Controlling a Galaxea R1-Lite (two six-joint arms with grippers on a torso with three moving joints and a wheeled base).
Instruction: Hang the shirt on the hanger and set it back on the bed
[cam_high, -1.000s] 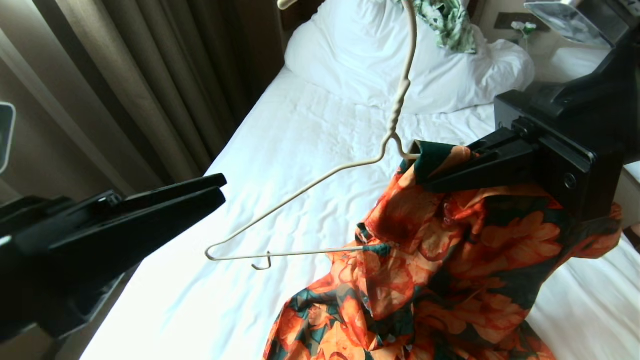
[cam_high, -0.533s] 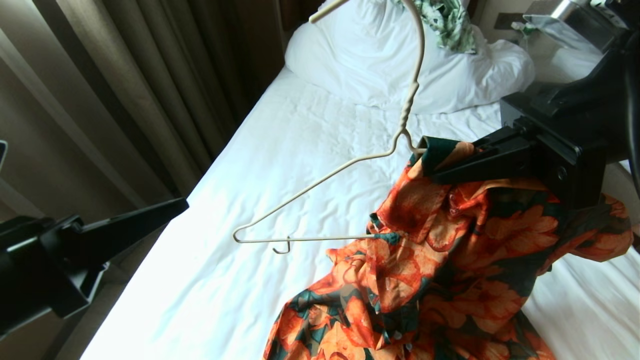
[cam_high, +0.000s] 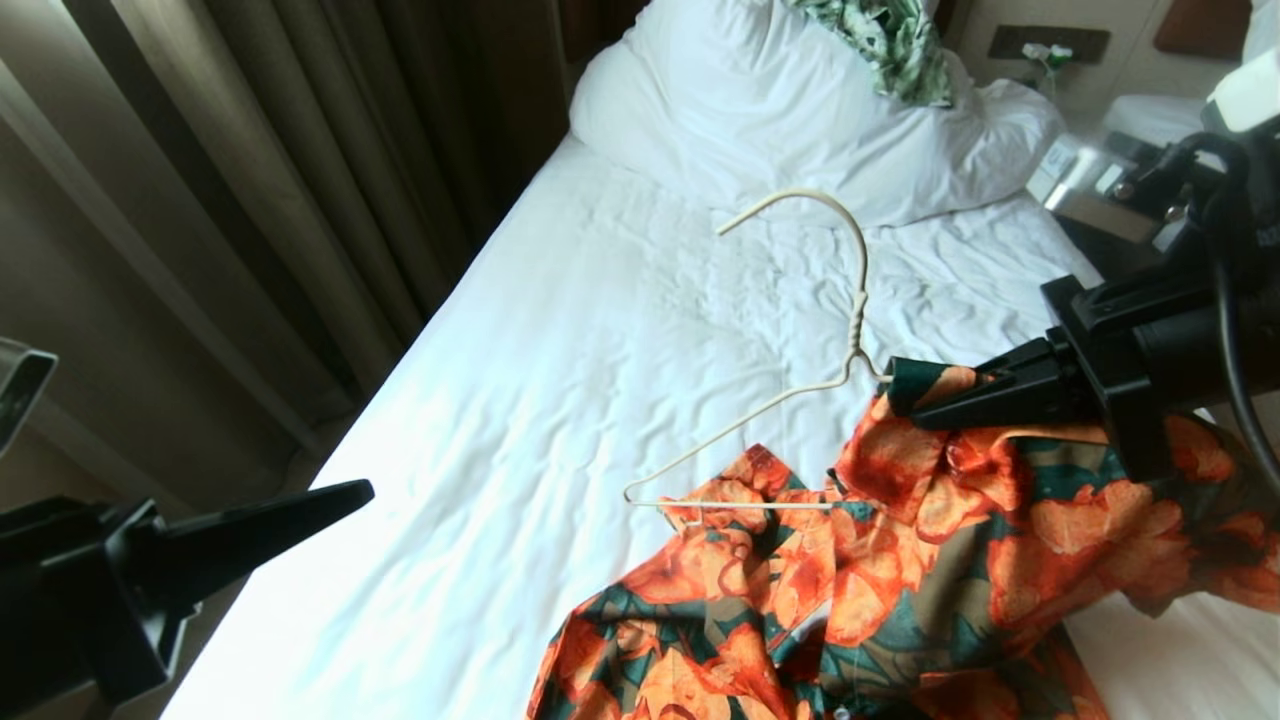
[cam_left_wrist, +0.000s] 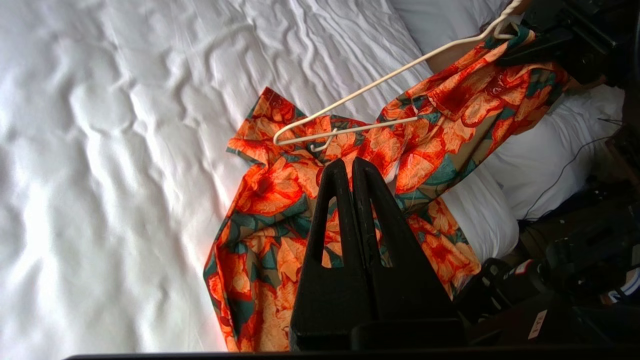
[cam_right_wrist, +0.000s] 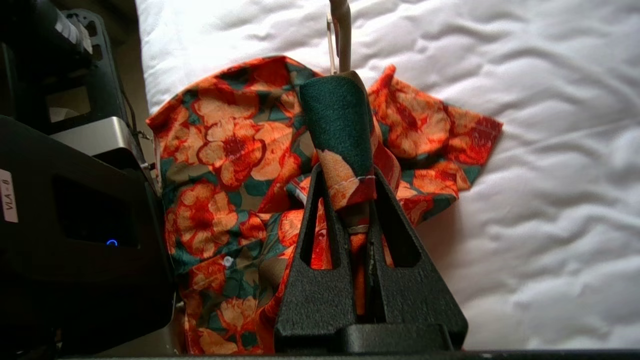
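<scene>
The right gripper (cam_high: 905, 392) pinches the shirt (cam_high: 930, 560) collar by the wire hanger (cam_high: 790, 395) neck, over the bed (cam_high: 560, 400)'s wrinkled sheet; the left gripper (cam_high: 350, 492), jaws pressed together, hangs off its curtain-side edge.

We see a green-and-white leaf-print cloth (cam_high: 897, 45) lying crumpled on top of the pillow. Brown curtains (cam_high: 250, 170) hang along our left side. At the far right stands a second white bed (cam_high: 1150, 118), partly seen, with a wall socket panel (cam_high: 1048, 44) near it.
</scene>
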